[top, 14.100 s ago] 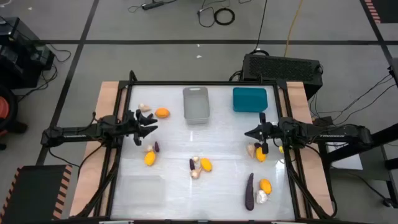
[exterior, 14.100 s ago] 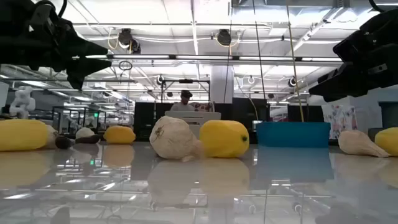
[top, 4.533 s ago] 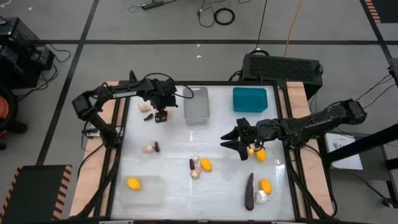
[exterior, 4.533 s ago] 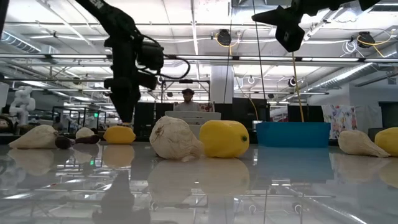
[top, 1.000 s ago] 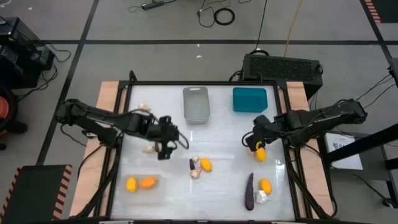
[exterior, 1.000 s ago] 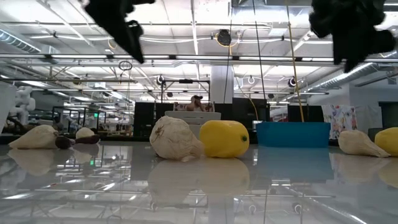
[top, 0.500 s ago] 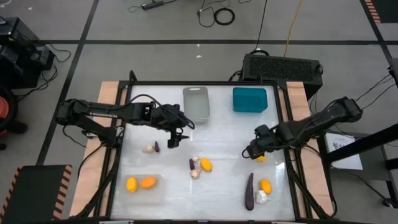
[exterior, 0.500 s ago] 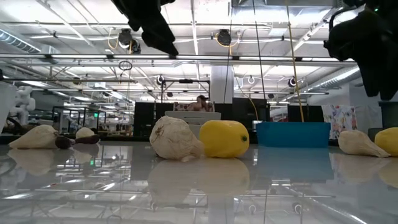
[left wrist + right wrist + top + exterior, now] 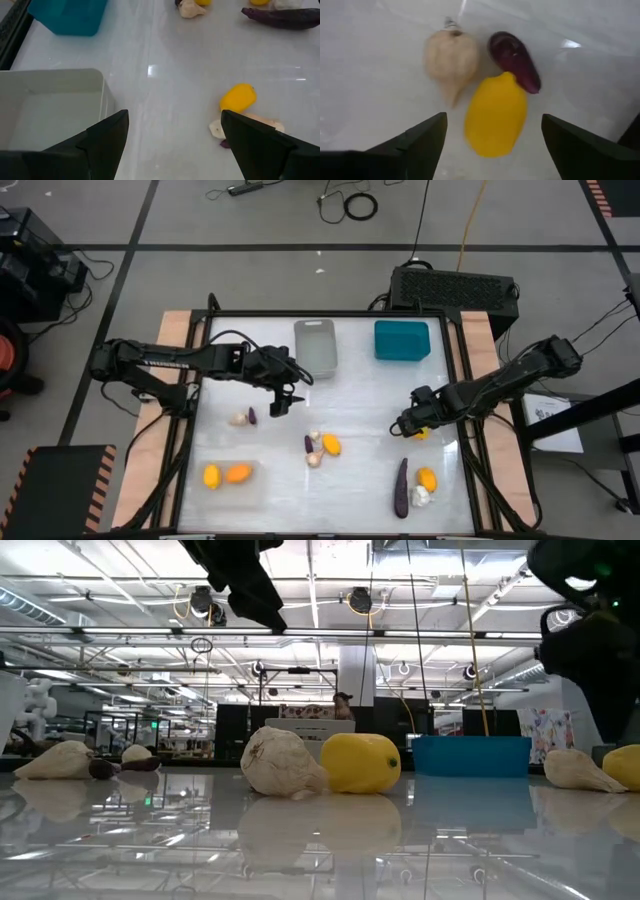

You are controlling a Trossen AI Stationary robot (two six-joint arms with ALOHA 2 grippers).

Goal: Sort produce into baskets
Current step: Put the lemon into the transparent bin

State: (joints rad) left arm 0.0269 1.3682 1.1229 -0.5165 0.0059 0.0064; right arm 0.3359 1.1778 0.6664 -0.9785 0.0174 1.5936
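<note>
Teal basket [image 9: 401, 340] and grey basket [image 9: 315, 347] sit empty at bench far edge. Clear basket [image 9: 232, 485] near left front corner holds two yellow-orange fruits [image 9: 225, 475]. Garlic, lemon, tiny eggplant cluster [image 9: 320, 448] mid-bench; long eggplant [image 9: 401, 488] lying front right.

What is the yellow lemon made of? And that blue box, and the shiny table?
The yellow lemon looks like smooth toy plastic: even colour, soft sheen, though foam or rubber is possible. The blue box seems solid matte plastic, with straight moulded walls. The table looks like glossy white laminate or coated board, since it mirrors the produce.
</note>
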